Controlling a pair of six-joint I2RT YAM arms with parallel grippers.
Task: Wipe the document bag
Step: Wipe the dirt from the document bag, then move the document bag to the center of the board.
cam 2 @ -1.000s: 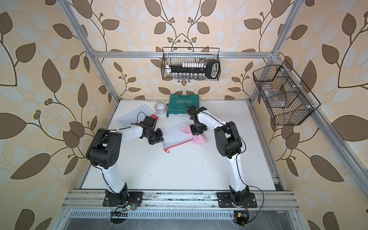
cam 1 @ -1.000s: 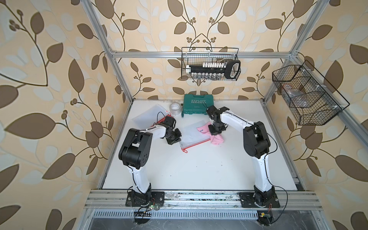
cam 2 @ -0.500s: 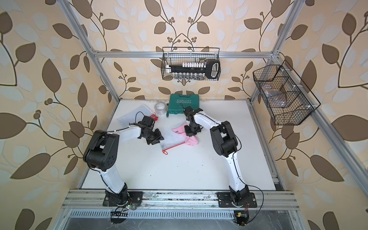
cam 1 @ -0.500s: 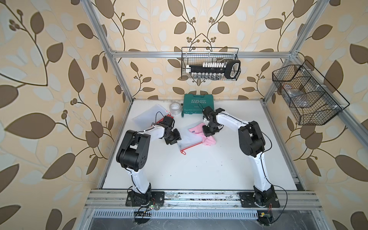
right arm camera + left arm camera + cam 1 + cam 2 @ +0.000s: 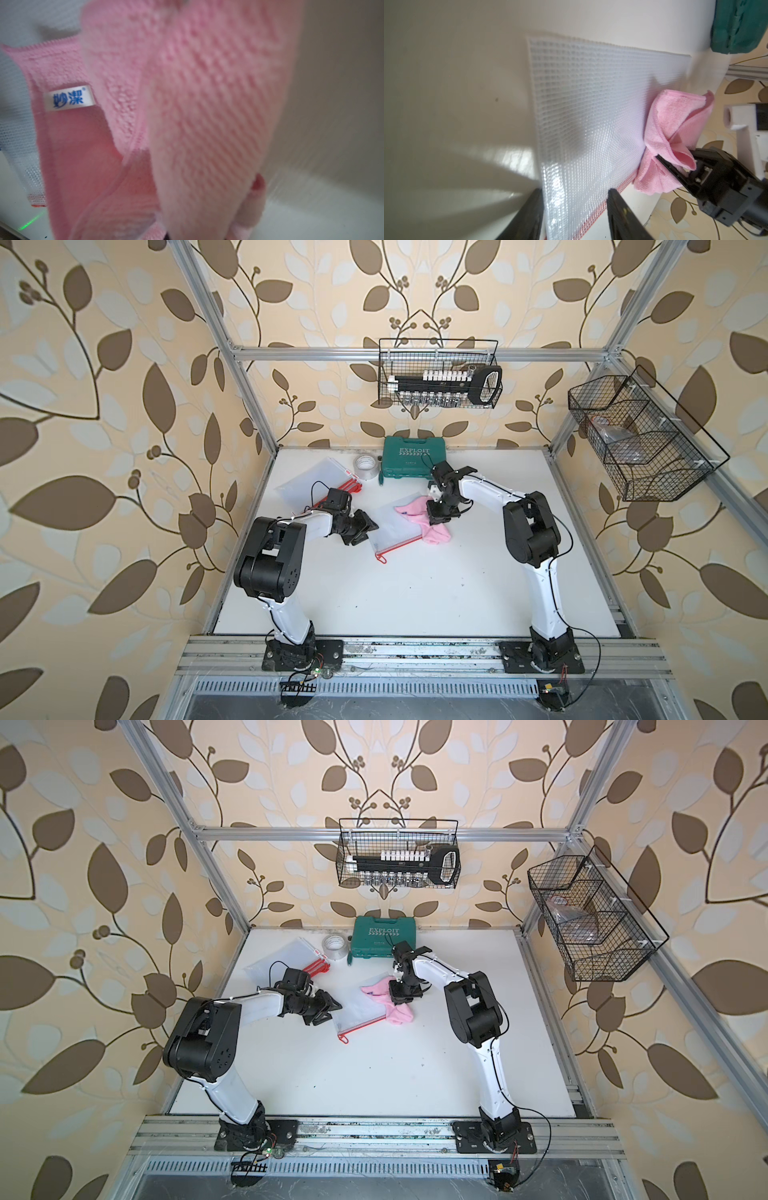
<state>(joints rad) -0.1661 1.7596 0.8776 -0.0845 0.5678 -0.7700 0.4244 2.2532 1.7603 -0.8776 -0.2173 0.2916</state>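
The document bag (image 5: 392, 533) (image 5: 355, 1016) is a translucent mesh pouch with a red zipper edge, lying flat mid-table. My left gripper (image 5: 367, 533) (image 5: 331, 1013) stands open at the bag's left end, and in the left wrist view that end of the bag (image 5: 591, 116) lies between the two black fingers of the gripper (image 5: 575, 193). My right gripper (image 5: 440, 517) (image 5: 401, 996) is shut on a pink cloth (image 5: 436, 536) (image 5: 400, 1016) (image 5: 675, 124) pressed on the bag's right part. The cloth (image 5: 187, 104) fills the right wrist view and hides the jaws.
More mesh bags with red zippers (image 5: 316, 483) lie at the back left, beside a tape roll (image 5: 365, 466) and a green tool case (image 5: 413, 456) against the back wall. Wire baskets hang on the back wall (image 5: 438, 379) and the right wall (image 5: 640, 435).
My left gripper has gone from shut to open at the bag's left end. My right gripper has dragged the pink cloth leftward over the bag.
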